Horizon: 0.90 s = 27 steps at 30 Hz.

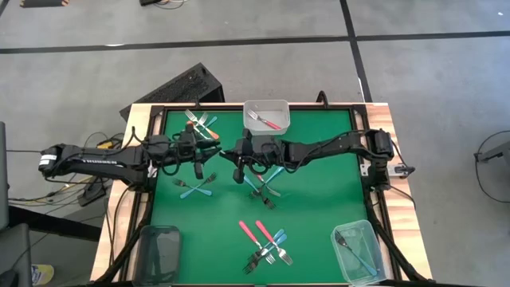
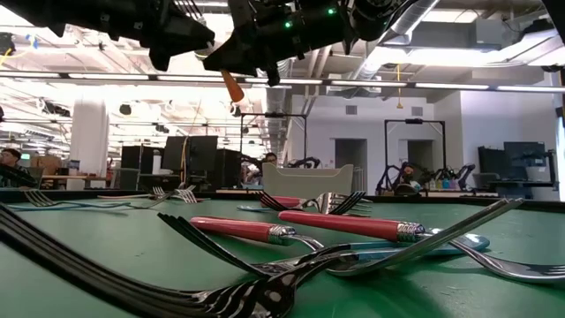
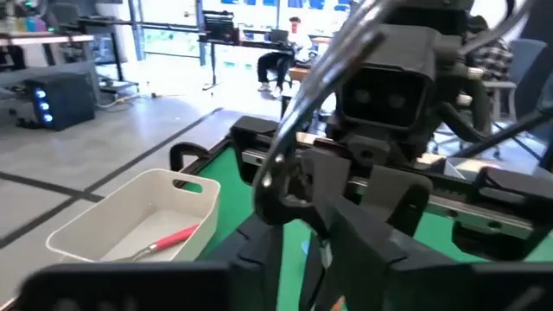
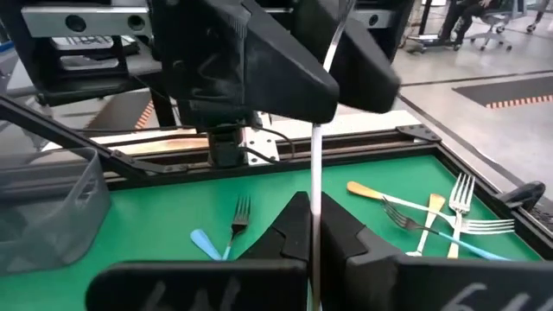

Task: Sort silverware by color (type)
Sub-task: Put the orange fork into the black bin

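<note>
Two dark arms meet over a green counter (image 1: pixel 319 159), just in front of a white tub (image 1: pixel 267 102) that stands at the middle of its far edge. The right arm (image 1: pixel 335 147) reaches in from the tub's right and the left arm (image 1: pixel 96 159) from its left.

A clear tub (image 1: pixel 339 239) sits at the near corner diagonally right of the white tub, with a teal fork inside. A dark tub (image 1: pixel 159 231) sits at the near corner diagonally left.

The right gripper (image 1: pixel 239 171) hangs above the counter just in front of the white tub. Its fingers (image 4: pixel 289 229) are pressed together on the thin silver stem of a fork (image 4: pixel 316 164) that stands upright between them. The left gripper (image 1: pixel 198 169) hangs close beside it, further to the tub's left. It is closing on an orange-handled fork. In the low view an orange handle (image 2: pixel 232 87) points down from under the two grippers, clear of the counter.

The other forks (image 1: pixel 267 243) lie in loose groups. Pink and teal ones are crossed well in front of the white tub, and teal ones lie under the right gripper. A teal pair (image 1: pixel 196 188) lies crossed below the left gripper. An orange and teal cluster (image 1: pixel 203 123) lies just left of the tub. One pink fork (image 1: pixel 265 121) lies inside the white tub.
</note>
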### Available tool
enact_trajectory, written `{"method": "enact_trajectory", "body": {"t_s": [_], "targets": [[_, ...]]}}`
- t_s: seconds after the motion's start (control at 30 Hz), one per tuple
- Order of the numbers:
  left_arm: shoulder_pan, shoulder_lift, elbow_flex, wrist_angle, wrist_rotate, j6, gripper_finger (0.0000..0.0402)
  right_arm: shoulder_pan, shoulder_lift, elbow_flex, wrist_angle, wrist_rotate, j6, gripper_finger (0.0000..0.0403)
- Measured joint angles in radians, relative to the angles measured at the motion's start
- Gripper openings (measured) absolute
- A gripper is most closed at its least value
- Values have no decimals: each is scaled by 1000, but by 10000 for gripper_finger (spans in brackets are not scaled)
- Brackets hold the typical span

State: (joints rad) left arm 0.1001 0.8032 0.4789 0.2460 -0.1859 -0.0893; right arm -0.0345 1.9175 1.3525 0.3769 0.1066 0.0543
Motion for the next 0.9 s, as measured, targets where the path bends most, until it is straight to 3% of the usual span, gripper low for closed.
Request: {"method": "enact_trajectory", "body": {"t_s": [0.13, 0.2, 0.4, 0.6, 0.77, 0.9], "targets": [[0, -6, 1, -32, 42, -5, 16, 0, 0, 0, -9, 1, 10, 32], [-1, -17, 25, -124, 55, -27, 8, -6, 0, 0, -31, 12, 41, 50], [-47, -34, 243, -782, 15, -185, 1, -20, -2, 0, -116, 25, 89, 114], [-224, -24, 433, -1306, 29, -579, 0, -19, -3, 0, -165, 49, 88, 157], [-431, -25, 460, -1355, 258, -958, 0, -33, -4, 0, -168, 54, 72, 170], [-639, 13, 460, -1294, 277, -1242, 0, -52, -4, 0, -180, 57, 71, 170]]}}
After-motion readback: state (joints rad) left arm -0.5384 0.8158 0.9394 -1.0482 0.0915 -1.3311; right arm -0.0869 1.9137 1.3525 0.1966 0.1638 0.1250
